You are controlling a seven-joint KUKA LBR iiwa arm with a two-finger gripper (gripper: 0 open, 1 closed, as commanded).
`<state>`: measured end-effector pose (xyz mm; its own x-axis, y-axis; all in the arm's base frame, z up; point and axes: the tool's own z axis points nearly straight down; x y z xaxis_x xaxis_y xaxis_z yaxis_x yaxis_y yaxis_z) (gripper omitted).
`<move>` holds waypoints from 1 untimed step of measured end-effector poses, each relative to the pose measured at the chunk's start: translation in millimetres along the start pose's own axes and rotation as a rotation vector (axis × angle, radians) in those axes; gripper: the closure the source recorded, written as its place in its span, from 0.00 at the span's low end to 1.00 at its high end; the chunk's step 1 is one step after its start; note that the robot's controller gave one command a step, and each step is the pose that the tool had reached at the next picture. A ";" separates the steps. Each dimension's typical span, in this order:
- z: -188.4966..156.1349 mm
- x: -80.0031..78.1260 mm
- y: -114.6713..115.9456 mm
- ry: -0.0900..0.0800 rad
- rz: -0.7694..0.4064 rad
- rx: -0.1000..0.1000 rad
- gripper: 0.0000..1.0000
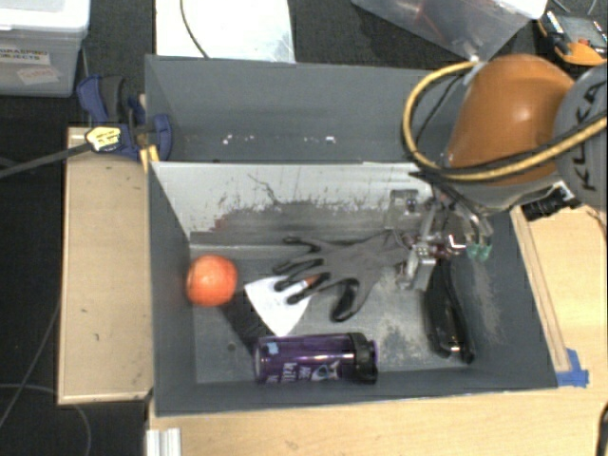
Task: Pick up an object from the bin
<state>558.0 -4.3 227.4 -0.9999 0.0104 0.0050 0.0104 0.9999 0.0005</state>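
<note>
Jaws low at the bin's (285,103) 3 o'clock, between glove cuff and a black thing

Grey glove (356,255) at centre, purple bottle (318,359) at 6 o'clock, long black thing (445,321) at 4, orange ball (211,281) at 9; best to drop squarely astride one thing, not both; whether the jaws are released or clenched cannot be told

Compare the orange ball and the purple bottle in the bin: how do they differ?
Colour: the orange ball is plain; the purple bottle carries pale print. Shape: the ball is round; the bottle is a long cylinder lying on its side. Place: the ball sits by the left wall, the bottle along the near wall. Both rest on the floor of the bin.
</note>
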 end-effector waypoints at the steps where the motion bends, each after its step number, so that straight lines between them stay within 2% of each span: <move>1: -4.7 -1.4 0.0 -0.008 0.000 0.000 0.00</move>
<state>559.4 -4.3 232.1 -0.9999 0.0105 -0.0033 0.0105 0.9999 0.0005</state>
